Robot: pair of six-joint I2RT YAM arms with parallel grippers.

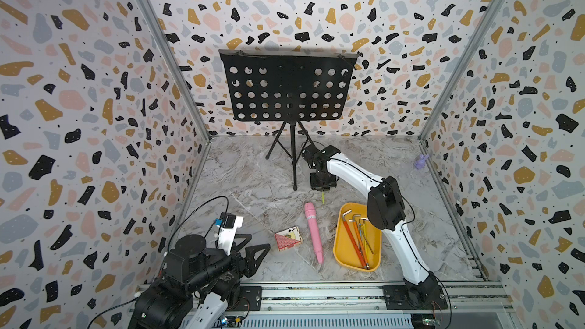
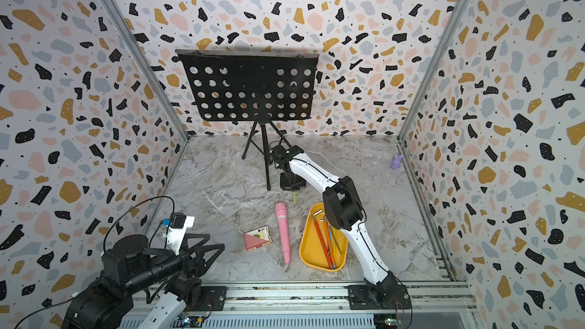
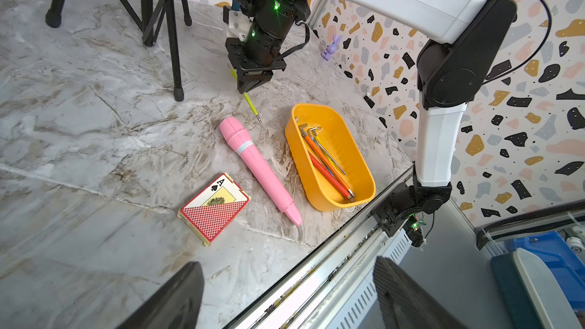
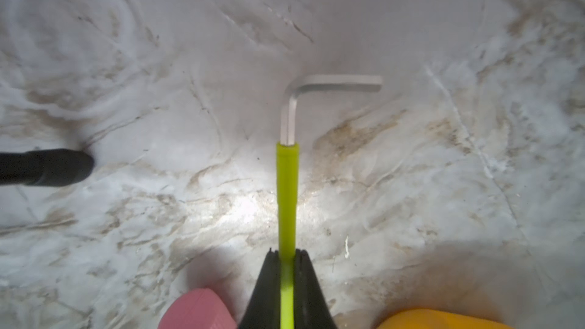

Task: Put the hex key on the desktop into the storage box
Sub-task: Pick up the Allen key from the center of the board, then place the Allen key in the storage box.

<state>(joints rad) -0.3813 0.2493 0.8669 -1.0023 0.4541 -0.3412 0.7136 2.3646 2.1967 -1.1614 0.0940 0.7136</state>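
- Setting first: speckled terrazzo-print walls on three sides, a grey marble-look bench (image 1: 247,191), and a black music stand (image 1: 281,87) at the back.
- The right claw (image 4: 286,253) is pinched tight on the yellow-green sleeve of the hex key (image 4: 286,191). The silver bent end sticks out on the side away from the robot's base, and the straight end pokes back toward it.
- The key sits low over the bench, near one foot of the stand. I honestly can't tell if it's clear of the surface or touching it.
- What matters for the move: the storage box (image 1: 341,250) lies from the claw back toward the base and a bit to the right, near but apart.
- The key's long axis runs about the same way as the box's long side, so my guess is lift, pull back and right, no twist needed.
- A few other keys (image 1: 357,235) lie in the box along that same line.
- The pink stick (image 1: 313,232) lies just beside the box on its left, with its fat end near the claw. I'd go up before going sideways.
- The red card box (image 1: 288,238) is further left, not in the path.
- The left claw (image 3: 288,299) is spread and empty at the near left corner, well apart. This is the right arm's job.
- A purple figurine (image 1: 421,161) stands by the far right wall, out of the way.
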